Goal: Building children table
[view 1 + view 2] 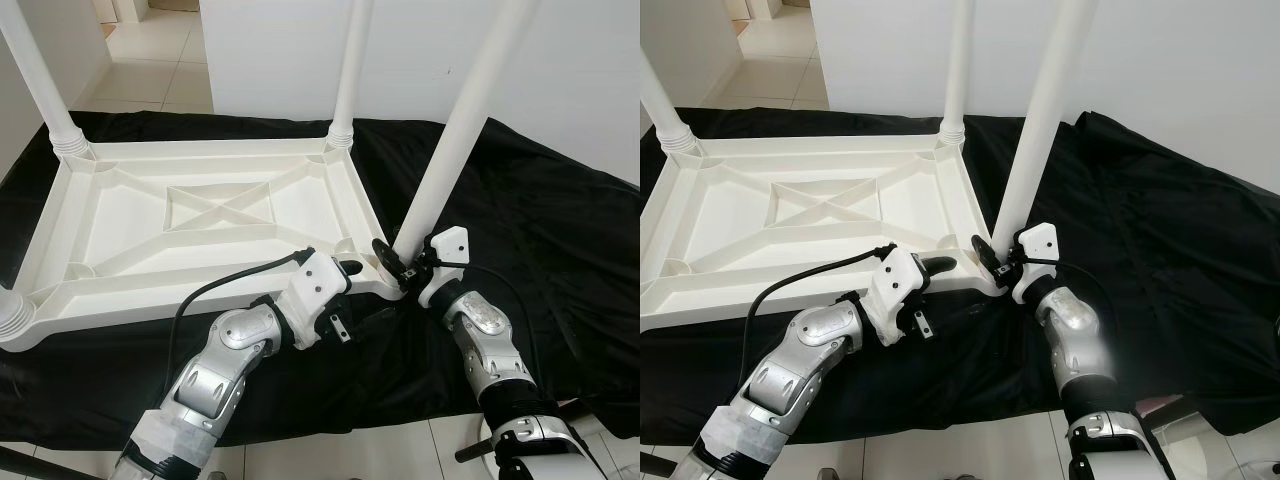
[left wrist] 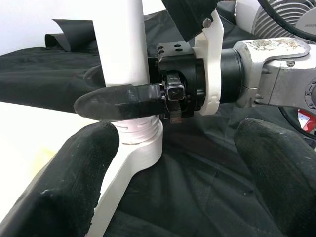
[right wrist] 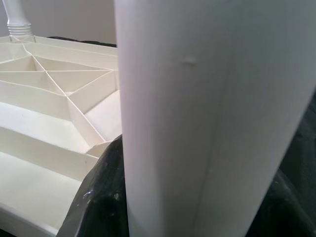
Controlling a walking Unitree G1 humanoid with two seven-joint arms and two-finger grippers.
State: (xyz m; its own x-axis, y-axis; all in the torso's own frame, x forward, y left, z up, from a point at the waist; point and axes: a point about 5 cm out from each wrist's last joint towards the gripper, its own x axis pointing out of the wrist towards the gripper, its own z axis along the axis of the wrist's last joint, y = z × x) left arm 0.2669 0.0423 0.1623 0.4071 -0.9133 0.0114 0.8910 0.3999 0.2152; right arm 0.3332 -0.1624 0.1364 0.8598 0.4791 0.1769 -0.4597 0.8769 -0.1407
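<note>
White children's table (image 1: 200, 215): inverted on black cloth (image 1: 540, 250) over a work table. Near-right leg (image 1: 455, 135): seated in corner socket, leaning slightly. Right end effector (image 1: 392, 262): fingers closed around that leg's base. Left end effector (image 2: 168, 168): fingers spread wide, empty, just beside the same socket.

A black cloth (image 1: 560, 230) covers the work table (image 1: 150, 60).
</note>
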